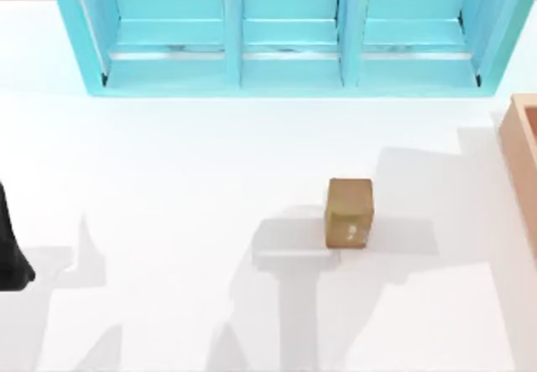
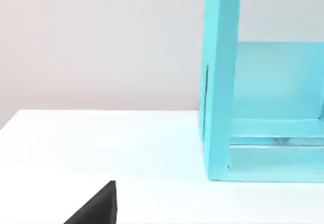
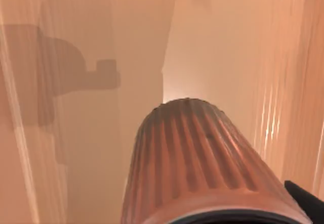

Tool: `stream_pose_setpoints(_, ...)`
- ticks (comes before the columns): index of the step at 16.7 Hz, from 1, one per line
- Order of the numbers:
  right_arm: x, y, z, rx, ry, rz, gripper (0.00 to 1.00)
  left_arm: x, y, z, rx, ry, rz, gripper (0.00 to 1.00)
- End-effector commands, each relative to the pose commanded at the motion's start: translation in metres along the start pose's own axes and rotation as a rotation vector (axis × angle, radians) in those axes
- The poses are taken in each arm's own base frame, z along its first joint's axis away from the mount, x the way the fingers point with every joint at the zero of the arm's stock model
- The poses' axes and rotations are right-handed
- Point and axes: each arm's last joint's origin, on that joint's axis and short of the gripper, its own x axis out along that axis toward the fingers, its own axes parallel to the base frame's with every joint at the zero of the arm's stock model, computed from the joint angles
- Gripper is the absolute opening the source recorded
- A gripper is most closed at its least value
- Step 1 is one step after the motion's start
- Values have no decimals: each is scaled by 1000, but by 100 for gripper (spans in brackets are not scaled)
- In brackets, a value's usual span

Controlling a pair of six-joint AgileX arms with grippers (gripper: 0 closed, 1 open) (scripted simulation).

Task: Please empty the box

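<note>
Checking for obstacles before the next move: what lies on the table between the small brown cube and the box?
Nothing: in the top view, bare white table in shadow separates the small brown cube from the box at the right edge.

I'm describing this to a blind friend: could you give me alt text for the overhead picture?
A small brown cube sits alone near the middle of a white table. A turquoise shelf unit with three bays runs along the far edge, part of a tan box shows at the right edge, and a black arm at the left.
</note>
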Motion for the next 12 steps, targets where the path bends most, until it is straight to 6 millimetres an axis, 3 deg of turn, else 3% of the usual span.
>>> stream_pose_setpoints(3,3,11,3,0,4,0,0,0,0,0,0,0,0,100)
stream_pose_setpoints(5,7,35,6,1,5,-4,0,0,0,0,0,0,0,100)
stream_pose_setpoints(9,23,116,6,0,6,-19,0,0,0,0,0,0,0,100)
stream_pose_setpoints(12,39,189,-14,0,2,-34,0,0,0,0,0,0,0,100)
